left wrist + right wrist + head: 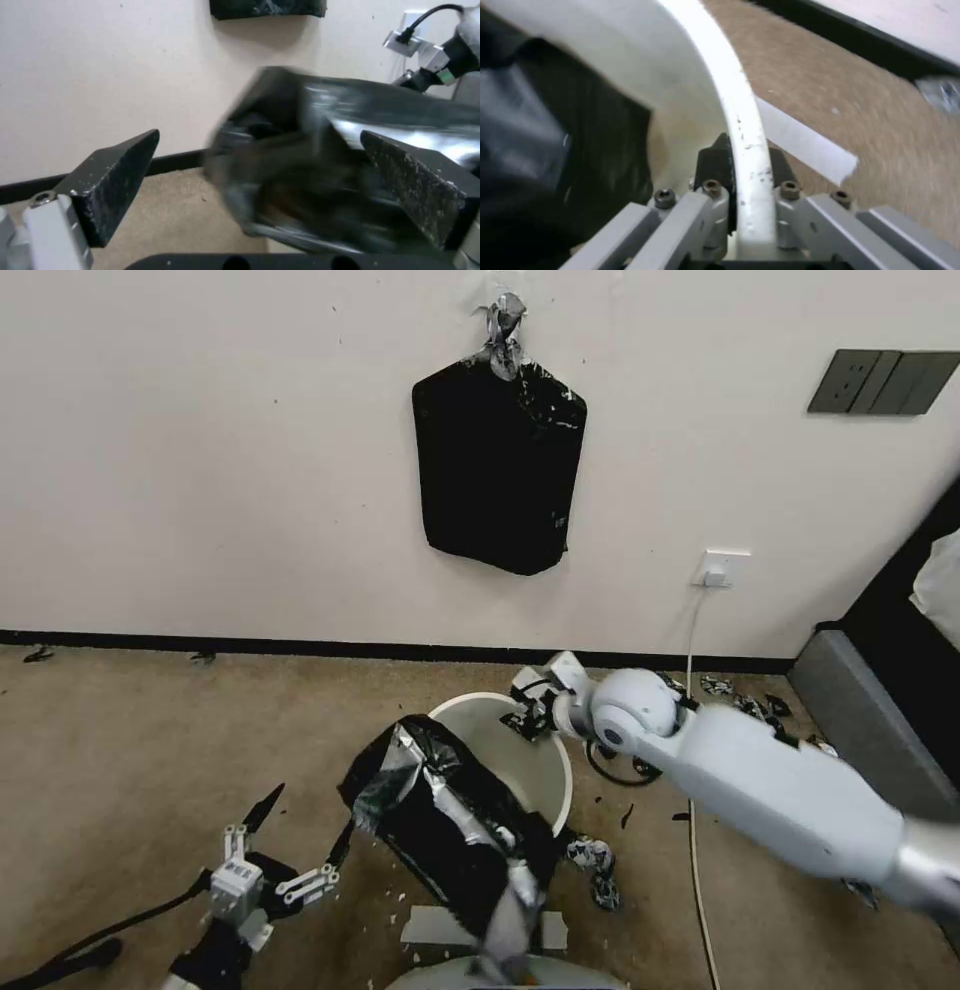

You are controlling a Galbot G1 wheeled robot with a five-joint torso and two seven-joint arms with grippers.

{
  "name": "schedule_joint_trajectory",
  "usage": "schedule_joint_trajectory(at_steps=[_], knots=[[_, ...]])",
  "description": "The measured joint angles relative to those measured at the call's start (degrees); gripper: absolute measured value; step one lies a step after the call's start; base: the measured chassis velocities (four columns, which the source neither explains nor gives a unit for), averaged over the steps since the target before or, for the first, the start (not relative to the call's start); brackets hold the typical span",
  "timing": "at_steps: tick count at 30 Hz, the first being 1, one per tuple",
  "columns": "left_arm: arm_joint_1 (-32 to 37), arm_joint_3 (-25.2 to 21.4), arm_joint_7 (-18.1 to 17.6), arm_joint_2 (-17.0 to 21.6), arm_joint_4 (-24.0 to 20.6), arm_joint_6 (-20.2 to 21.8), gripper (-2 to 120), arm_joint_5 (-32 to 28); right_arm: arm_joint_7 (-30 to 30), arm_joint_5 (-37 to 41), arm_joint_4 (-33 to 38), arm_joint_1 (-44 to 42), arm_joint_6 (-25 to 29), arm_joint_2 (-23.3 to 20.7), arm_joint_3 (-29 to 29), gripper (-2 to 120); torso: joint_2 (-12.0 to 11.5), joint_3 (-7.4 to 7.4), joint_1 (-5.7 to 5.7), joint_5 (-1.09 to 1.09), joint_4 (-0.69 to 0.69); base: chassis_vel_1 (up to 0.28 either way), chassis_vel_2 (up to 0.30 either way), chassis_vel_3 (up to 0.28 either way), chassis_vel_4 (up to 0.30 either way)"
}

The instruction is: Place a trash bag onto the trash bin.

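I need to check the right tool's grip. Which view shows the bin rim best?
The right wrist view: the trash bin rim sits pinched in the right tool. The head view shows the whole bin smaller, behind the trash bag.

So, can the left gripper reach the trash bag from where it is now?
Probably yes: the left gripper is open beside the trash bag, with one finger at the bag's edge.

Trash bag [450, 815] glossy black, silvery creases; trash bin [535, 765] white.
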Motion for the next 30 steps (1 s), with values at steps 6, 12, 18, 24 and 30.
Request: schedule_joint_trajectory(at_steps=[6, 12, 18, 24, 30], knots=[[-0.62, 1.68, -1.37, -0.15, -0.35, 0.0, 100, -1.56, 12.25, 3.69, 3.48, -9.76, 0.08, 4.65, 9.05, 4, 0.0, 0.0, 0.0, -0.05, 0.01, 0.0, 0.0, 0.0, 0.0], [-1.37, 3.15, -4.71, -0.18, -1.23, 0.0, 100, -3.4, 17.79, 3.41, 6.83, -15.45, 0.91, 8.78, 14.38, 4, 0.0, 0.0, 0.0, -0.05, 0.02, 0.0, 0.0, 0.0, 0.0], [-1.56, 3.63, -4.97, -0.21, -1.26, 0.02, 100, -3.59, 23.37, 3.41, 9.65, -20.06, 2.38, 12.46, 18.59, 4, 0.0, 0.0, 0.0, -0.05, 0.01, 0.0, 0.0, 0.0, 0.0], [-1.87, 4.63, -4.99, -0.31, -0.6, 0.2, 100, -3.39, 29.52, 5.11, 12.82, -24.84, 2.31, 13.6, 21.05, 4, 0.0, 0.0, 0.0, -0.05, 0.01, 0.0, 0.0, 0.0, 0.0], [-2.35, 5.58, -4.99, -0.39, -0.18, 0.31, 100, -3.17, 32.24, 6.56, 15.08, -28.51, 1.67, 14.16, 22.27, 4, 0.0, 0.0, 0.0, -0.04, 0.0, 0.0, 0.0, 0.0, 0.0]])
